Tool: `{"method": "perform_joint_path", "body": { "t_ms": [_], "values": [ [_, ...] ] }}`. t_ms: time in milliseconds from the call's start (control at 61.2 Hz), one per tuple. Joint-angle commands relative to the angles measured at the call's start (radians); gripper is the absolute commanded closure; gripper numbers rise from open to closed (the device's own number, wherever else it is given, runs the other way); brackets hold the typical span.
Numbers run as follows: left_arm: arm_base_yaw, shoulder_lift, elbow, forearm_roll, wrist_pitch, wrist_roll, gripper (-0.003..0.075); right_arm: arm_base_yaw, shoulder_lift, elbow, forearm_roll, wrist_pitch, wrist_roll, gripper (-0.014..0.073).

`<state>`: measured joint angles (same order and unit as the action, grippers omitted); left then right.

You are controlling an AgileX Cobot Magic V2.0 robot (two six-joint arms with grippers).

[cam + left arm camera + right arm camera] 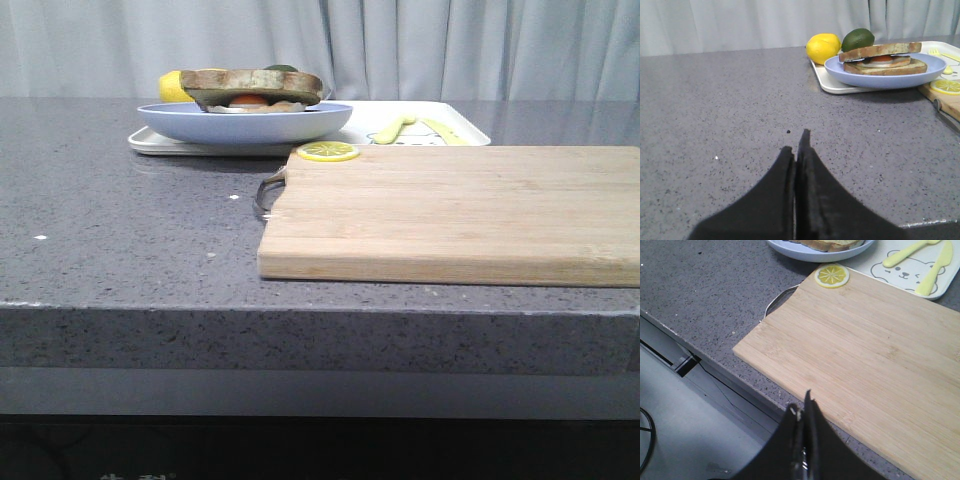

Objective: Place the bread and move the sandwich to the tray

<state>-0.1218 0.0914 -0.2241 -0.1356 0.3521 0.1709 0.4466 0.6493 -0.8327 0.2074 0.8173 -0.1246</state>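
The bread (255, 80) lies as the top slice on the sandwich (885, 66), whose lower toast carries a fried egg with an orange yolk. Both sit on the pale blue plate (245, 122), which rests on the left part of the white tray (450, 128). The plate (885, 79), the bread (880, 49) and the tray (832, 82) also show in the left wrist view. My left gripper (797, 142) is shut and empty, low over bare counter, well short of the plate. My right gripper (802, 405) is shut and empty, above the counter's front edge by the cutting board. Neither gripper shows in the front view.
A wooden cutting board (450, 210) with a metal handle lies in front of the tray, with a lemon slice (328, 151) at its far left corner. A lemon (822, 47) and an avocado (858, 38) sit behind the plate. A yellow fork (905, 252) and a yellow knife (935, 267) lie on the tray.
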Motion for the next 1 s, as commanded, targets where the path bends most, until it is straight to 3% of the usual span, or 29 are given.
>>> {"method": "perform_joint_path", "body": {
  "t_ms": [0,180,458,981],
  "values": [
    [0.004,-0.031,0.016,0.02,-0.11,-0.066,0.0741,-0.008,-0.002,-0.026,0.003,-0.06,-0.003,0.0664],
    [0.006,-0.104,0.107,0.19,-0.182,-0.304,0.0741,-0.008,-0.002,-0.026,0.003,-0.06,-0.003,0.0664],
    [0.022,-0.118,0.232,0.152,-0.397,-0.304,0.0741,-0.008,-0.002,-0.026,0.003,-0.06,-0.003,0.0664],
    [0.022,-0.118,0.229,0.108,-0.419,-0.219,0.0741,-0.008,-0.002,-0.026,0.003,-0.061,-0.003,0.0664]
  ]
}}
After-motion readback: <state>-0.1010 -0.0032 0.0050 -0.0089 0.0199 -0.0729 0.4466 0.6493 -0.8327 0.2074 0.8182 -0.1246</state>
